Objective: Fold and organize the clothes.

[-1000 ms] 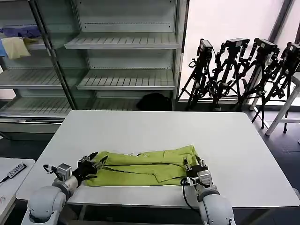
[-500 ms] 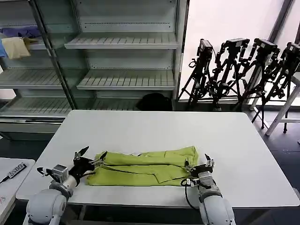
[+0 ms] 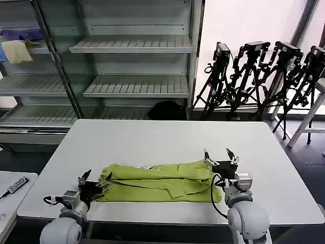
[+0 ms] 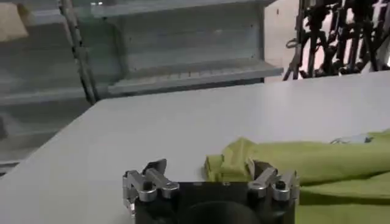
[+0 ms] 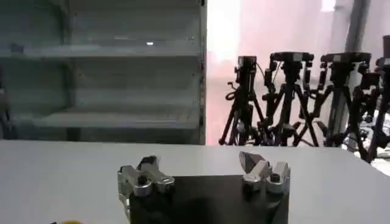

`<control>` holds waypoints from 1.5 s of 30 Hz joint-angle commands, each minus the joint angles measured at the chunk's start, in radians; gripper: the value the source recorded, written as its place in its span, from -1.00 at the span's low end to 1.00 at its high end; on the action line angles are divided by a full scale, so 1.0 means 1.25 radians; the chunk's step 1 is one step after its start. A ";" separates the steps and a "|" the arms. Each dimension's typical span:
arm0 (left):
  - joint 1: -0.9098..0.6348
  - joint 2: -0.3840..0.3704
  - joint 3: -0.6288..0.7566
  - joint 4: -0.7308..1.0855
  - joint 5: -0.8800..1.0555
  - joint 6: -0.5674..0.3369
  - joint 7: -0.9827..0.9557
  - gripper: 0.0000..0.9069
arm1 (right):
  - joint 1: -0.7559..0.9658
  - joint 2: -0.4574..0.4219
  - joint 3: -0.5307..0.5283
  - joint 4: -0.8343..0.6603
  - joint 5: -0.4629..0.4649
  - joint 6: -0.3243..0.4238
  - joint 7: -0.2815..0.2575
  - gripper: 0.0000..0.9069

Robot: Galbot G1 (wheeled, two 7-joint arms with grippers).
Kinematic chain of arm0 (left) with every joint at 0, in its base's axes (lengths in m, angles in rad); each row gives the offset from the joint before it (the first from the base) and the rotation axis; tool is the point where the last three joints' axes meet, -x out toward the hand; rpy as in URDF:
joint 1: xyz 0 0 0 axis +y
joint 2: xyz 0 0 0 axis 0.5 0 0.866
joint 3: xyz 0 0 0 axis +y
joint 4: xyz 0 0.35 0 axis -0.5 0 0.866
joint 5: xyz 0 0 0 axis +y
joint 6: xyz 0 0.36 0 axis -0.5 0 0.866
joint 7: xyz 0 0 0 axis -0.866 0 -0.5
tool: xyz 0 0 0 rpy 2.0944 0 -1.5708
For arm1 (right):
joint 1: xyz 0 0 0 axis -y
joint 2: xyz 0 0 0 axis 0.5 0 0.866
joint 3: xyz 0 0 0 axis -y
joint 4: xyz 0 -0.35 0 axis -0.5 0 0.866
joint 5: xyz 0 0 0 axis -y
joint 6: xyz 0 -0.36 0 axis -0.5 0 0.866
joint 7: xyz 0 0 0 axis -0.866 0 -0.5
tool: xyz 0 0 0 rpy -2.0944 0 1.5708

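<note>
Lime yellow-green cotton T-shirt [image 3: 162, 182] lies folded in a long band across the near part of the white rectangular worktop [image 3: 152, 140], sleeve end bunched at the robot's left [image 4: 234, 161]. Left pincer [image 3: 93, 182] sits low at the near-left edge of the worktop, fingers spread, gripping nothing; its inner finger is just beside the shirt's left end, contact cannot be told. A second ago it was also open at that end; since then it has moved only a little. Right pincer [image 3: 221, 156] is raised above the shirt's right end, fingers apart and empty; earlier it was down low at the near-right corner of the cloth. The shirt has kept its place. Right wrist view: pincer [image 5: 204, 173] open over bare worktop.
</note>
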 commanded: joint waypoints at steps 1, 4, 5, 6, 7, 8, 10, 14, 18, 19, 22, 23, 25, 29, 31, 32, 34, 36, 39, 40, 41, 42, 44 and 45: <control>0.031 -0.025 0.012 -0.006 0.001 0.018 -0.039 0.58 | 0.021 -0.001 0.019 0.018 0.076 0.004 0.001 1.00; 0.027 -0.029 0.014 -0.010 -0.017 0.038 -0.038 -0.22 | 0.021 -0.001 0.019 0.016 0.072 0.004 0.002 1.00; 0.027 -0.029 0.015 -0.014 -0.036 0.053 -0.036 -0.60 | 0.021 -0.001 0.019 0.015 0.072 0.004 0.002 1.00; 0.028 -0.030 0.016 -0.019 -0.042 0.065 -0.034 -0.78 | 0.020 -0.001 0.019 0.014 0.071 0.004 0.002 1.00; 0.028 -0.031 0.018 -0.021 -0.042 0.069 -0.032 -0.96 | 0.019 0.000 0.020 0.014 0.071 0.005 0.002 1.00; 0.029 -0.033 0.018 -0.025 -0.045 0.075 -0.028 -0.96 | 0.018 0.000 0.021 0.014 0.071 0.005 0.002 1.00; 0.028 -0.035 0.020 -0.030 -0.051 0.091 -0.023 -0.96 | 0.017 0.001 0.022 0.014 0.071 0.005 0.003 1.00; 0.030 -0.034 0.025 -0.031 -0.060 0.096 -0.016 -0.96 | 0.016 0.001 0.027 0.017 0.071 0.006 0.005 1.00; 0.033 -0.035 0.025 -0.030 -0.064 0.096 0.001 -0.98 | 0.013 0.000 0.031 0.020 0.071 0.006 0.006 1.00; 0.033 -0.034 0.026 -0.030 -0.065 0.096 0.002 -0.98 | 0.013 0.000 0.032 0.021 0.071 0.005 0.006 1.00; 0.031 -0.033 0.026 -0.029 -0.065 0.096 0.012 -1.00 | 0.012 -0.001 0.033 0.023 0.071 0.005 0.007 1.00; 0.029 -0.033 0.026 -0.028 -0.061 0.095 0.017 -1.00 | 0.011 -0.001 0.034 0.023 0.071 0.005 0.008 1.00; 0.025 -0.033 0.026 -0.026 -0.055 0.095 0.020 -1.00 | 0.010 -0.001 0.034 0.023 0.071 0.005 0.009 1.00; 0.022 -0.032 0.021 -0.021 -0.030 0.072 0.040 -1.00 | 0.010 -0.003 0.036 0.024 0.071 0.004 0.011 1.00; 0.021 -0.030 0.019 -0.018 -0.015 0.058 0.040 -1.00 | 0.009 -0.004 0.038 0.024 0.070 0.004 0.011 1.00; 0.022 -0.028 0.014 -0.015 0.003 0.044 0.045 -1.00 | 0.009 -0.004 0.040 0.024 0.071 0.004 0.011 1.00; 0.025 -0.024 0.005 -0.011 0.035 0.016 0.057 -1.00 | 0.008 -0.004 0.043 0.022 0.071 0.004 0.011 1.00; 0.028 -0.012 -0.014 -0.014 0.051 0.000 0.071 -1.00 | 0.007 -0.006 0.048 0.020 0.071 0.005 0.011 1.00; 0.021 0.005 -0.058 -0.009 0.074 -0.017 0.096 -1.00 | 0.007 -0.009 0.055 0.016 0.073 0.005 0.011 1.00; 0.018 0.016 -0.074 -0.006 0.093 -0.023 0.104 -1.00 | 0.006 -0.010 0.056 0.015 0.073 0.005 0.010 1.00; 0.013 0.027 -0.096 0.002 0.102 -0.032 0.115 -1.00 | 0.006 -0.012 0.059 0.013 0.073 0.005 0.010 1.00; 0.006 0.041 -0.123 0.010 0.108 -0.037 0.120 -1.00 | 0.006 -0.013 0.061 0.011 0.074 0.005 0.010 1.00; -0.008 0.073 -0.167 0.025 0.124 -0.053 0.143 -1.00 | 0.005 -0.015 0.064 0.008 0.074 0.006 0.009 1.00; -0.016 0.089 -0.185 0.041 0.138 -0.059 0.151 -1.00 | 0.005 -0.015 0.066 0.006 0.074 0.006 0.009 1.00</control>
